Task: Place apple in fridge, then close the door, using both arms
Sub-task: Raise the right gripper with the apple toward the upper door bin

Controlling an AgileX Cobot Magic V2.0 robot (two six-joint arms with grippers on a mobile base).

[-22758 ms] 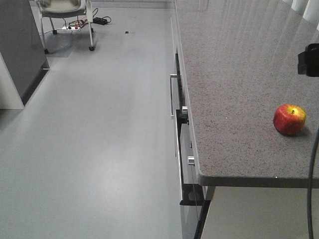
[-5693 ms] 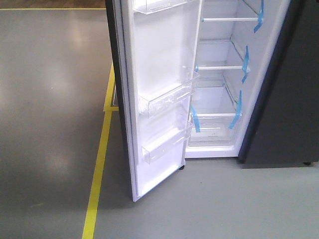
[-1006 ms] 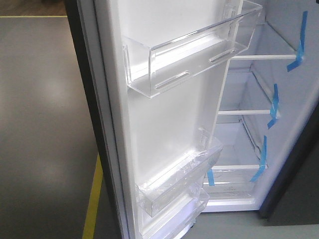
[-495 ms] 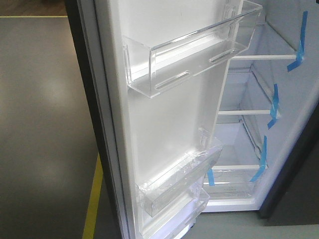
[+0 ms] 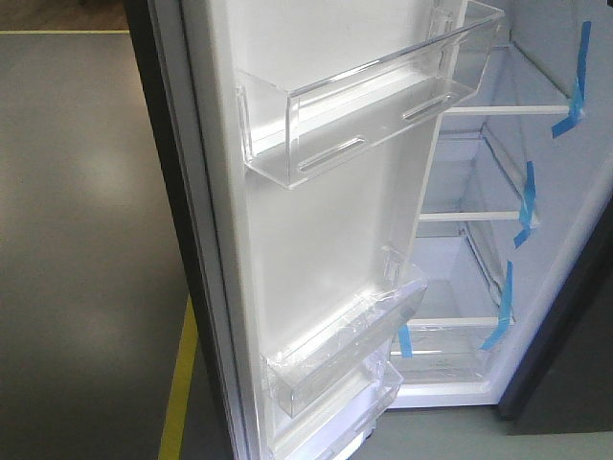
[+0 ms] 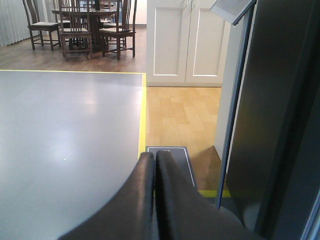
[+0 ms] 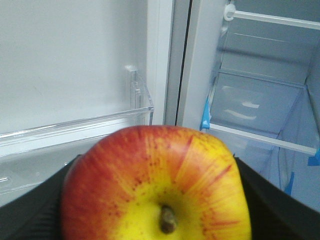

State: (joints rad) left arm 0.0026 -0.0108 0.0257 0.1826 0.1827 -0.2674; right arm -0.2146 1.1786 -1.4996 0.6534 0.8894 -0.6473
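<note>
The apple (image 7: pixel 155 185), red with a yellow patch round its stem, fills the bottom of the right wrist view, held between the black fingers (image 7: pixel 30 210) of my right gripper (image 7: pixel 157 200). It faces the white inside of the open door (image 7: pixel 75 65) and the fridge shelves (image 7: pixel 260 135). In the front view the door (image 5: pixel 316 230) stands open with clear bins (image 5: pixel 369 101); the fridge interior (image 5: pixel 488 249) with blue tape strips (image 5: pixel 525 203) is at the right. My left gripper (image 6: pixel 155 157) is shut and empty, beside the door's dark outer face (image 6: pixel 277 115). Neither gripper shows in the front view.
A yellow floor line (image 5: pixel 177 383) runs beside the door. In the left wrist view a dark floor mat (image 6: pixel 172 160), white cabinets (image 6: pixel 185 40) and a table with chairs (image 6: pixel 82 25) lie beyond grey floor (image 6: pixel 65 150).
Over the last second the view is nearly still. Earlier the apple lay on the countertop; then the fridge came closer in the front view.
</note>
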